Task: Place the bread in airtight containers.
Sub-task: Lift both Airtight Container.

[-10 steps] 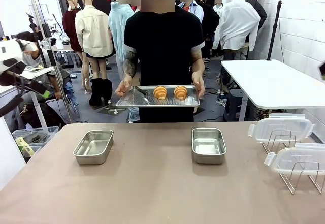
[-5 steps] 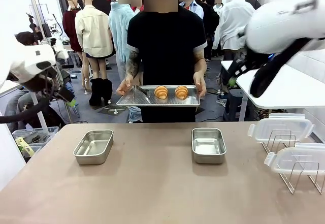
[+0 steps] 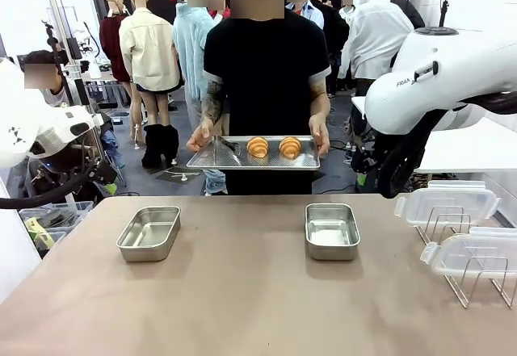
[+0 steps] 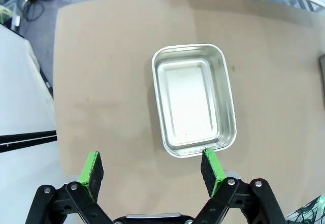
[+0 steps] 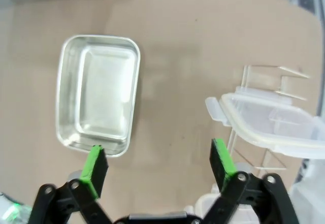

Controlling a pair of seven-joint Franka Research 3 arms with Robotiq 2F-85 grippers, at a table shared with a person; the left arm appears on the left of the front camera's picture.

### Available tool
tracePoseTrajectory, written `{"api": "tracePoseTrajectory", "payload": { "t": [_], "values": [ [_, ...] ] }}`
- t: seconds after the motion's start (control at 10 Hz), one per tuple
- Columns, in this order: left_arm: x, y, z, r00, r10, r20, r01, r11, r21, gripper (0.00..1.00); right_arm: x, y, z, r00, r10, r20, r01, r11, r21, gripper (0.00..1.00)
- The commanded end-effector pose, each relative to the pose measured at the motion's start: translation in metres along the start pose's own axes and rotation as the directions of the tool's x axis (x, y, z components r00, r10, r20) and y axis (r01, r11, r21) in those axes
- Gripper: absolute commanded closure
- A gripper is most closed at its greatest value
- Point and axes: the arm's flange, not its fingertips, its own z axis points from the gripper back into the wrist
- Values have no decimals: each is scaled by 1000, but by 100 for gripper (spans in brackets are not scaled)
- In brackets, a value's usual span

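Two golden croissants, the bread (image 3: 258, 147) (image 3: 289, 147), lie side by side on a flat metal tray (image 3: 212, 161) that a person holds in both hands beyond the table's far edge. Two steel containers stand lidless and empty on the table, one left (image 3: 149, 232) and one right (image 3: 332, 231). My left gripper (image 4: 152, 167) hangs open high above the left container (image 4: 193, 99). My right gripper (image 5: 158, 161) is open above the table between the right container (image 5: 97, 94) and a clear lid (image 5: 269, 122). Neither holds anything.
Two clear plastic lids (image 3: 447, 204) (image 3: 472, 255) rest on wire racks at the table's right edge. My left arm (image 3: 56, 130) stands off the table's left side; my right arm (image 3: 436, 81) is over the far right corner. A white table stands behind it.
The right arm has swung into the front view. The right arm came down from the top right toward the far right corner. The person still holds the tray in about the same place.
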Motion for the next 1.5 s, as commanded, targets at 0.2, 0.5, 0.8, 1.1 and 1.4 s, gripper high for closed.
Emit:
{"api": "tracePoseTrajectory", "payload": {
  "t": [0.2, 0.5, 0.8, 1.1, 1.4],
  "values": [
    [1, -5, 5, 1000, -14, 6, 14, 1000, -1, 0, 3, 1, 7, 1000, 4, 15, -4, 1000, 3, 0],
    [15, 6, -37, 997, 43, -67, -48, 996, -69, 0, 39, 18, -49, 985, 26, -170, -25, 1000, 8, 0],
    [34, 3, -86, 985, 78, -151, -96, 989, -112, 0, 53, 33, -98, 970, -55, -236, 48, 998, -33, 0],
    [51, 3, -129, 968, 110, -227, -128, 990, -64, 0, 61, 34, -138, 955, -100, -278, 95, 995, -33, 0],
    [62, 5, -157, 951, 127, -280, -150, 987, -59, 0, 59, 27, -158, 950, -135, -280, 135, 991, -20, 0]
  ]
}}
